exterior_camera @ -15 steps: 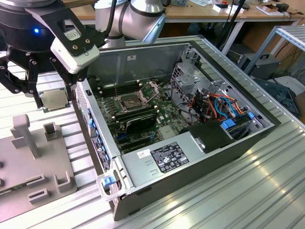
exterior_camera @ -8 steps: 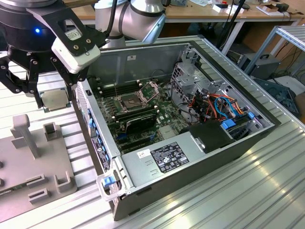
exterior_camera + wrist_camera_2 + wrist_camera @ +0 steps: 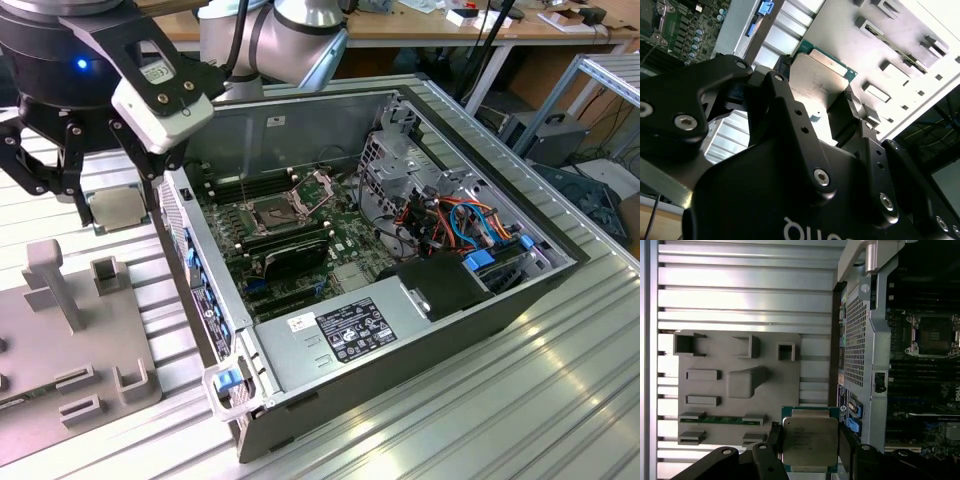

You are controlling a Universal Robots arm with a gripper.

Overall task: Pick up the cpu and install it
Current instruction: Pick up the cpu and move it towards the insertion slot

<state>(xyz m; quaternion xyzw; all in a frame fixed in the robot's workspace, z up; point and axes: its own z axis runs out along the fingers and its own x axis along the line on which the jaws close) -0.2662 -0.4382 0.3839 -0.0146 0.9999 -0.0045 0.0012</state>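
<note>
The cpu (image 3: 117, 208) is a thin square chip with a dull silver top and a green edge. My gripper (image 3: 118, 200) is shut on it, one black finger on each side, and holds it in the air above the ribbed table, at the exterior view's left of the open computer case (image 3: 400, 330). In both wrist views the cpu (image 3: 809, 441) (image 3: 821, 75) sits clamped between the fingers (image 3: 774, 434) (image 3: 851, 102). The dark square socket (image 3: 276, 211) (image 3: 935, 335) lies on the motherboard inside the case with its metal frame raised.
A grey fixture plate (image 3: 60, 330) (image 3: 740, 385) with posts and slots lies below the gripper, and a green memory stick (image 3: 715, 419) rests in one slot. Inside the case are a black card (image 3: 296, 256), a power supply (image 3: 345, 330) and cable bundles (image 3: 470, 225). The case wall (image 3: 200, 270) stands close to the gripper.
</note>
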